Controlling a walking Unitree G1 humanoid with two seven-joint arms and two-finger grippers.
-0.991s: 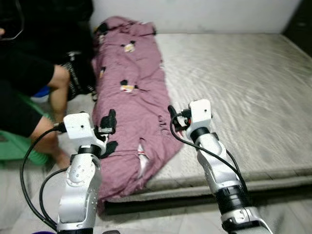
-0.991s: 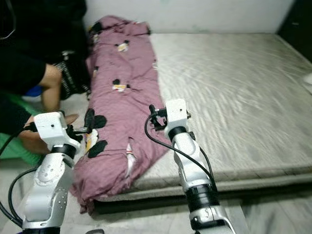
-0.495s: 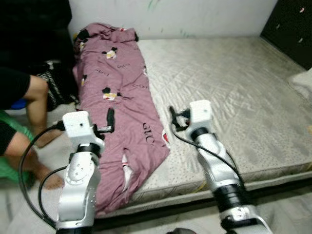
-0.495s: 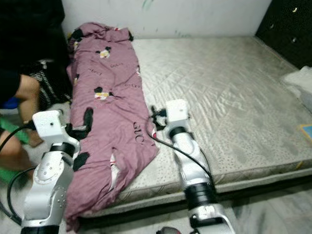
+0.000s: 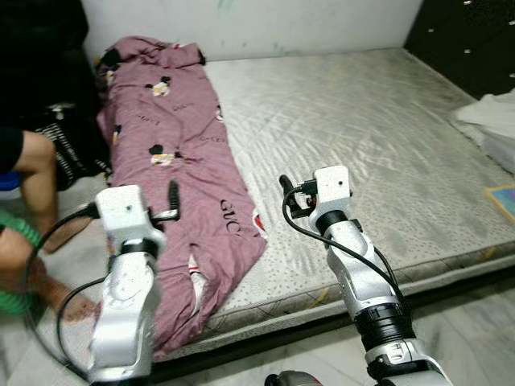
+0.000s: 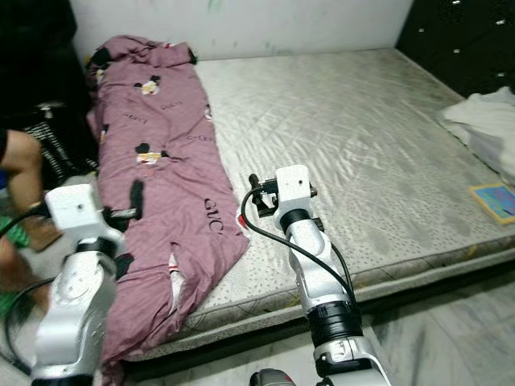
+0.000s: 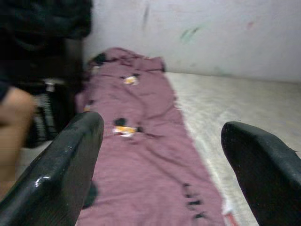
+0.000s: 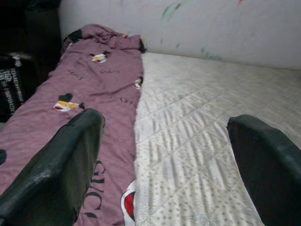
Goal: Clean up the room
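A long mauve blanket with cartoon prints lies bunched along the left side of a bare grey mattress, and its near end hangs over the front edge. My left gripper is raised over the blanket's near part, open with nothing between its fingers. My right gripper is held up over the mattress just right of the blanket's edge. It is also open and empty, with its fingers spread wide.
A person sits on a low green stool at the left, with a bare leg close to the blanket. A black striped bag stands beside them. At the right are a dark cabinet, white cloth and a yellow-edged blue flat item.
The camera has swung to the right. The cabinet and the white cloth have come into view, and the person has slid toward the left edge. Both arms keep the same raised pose.
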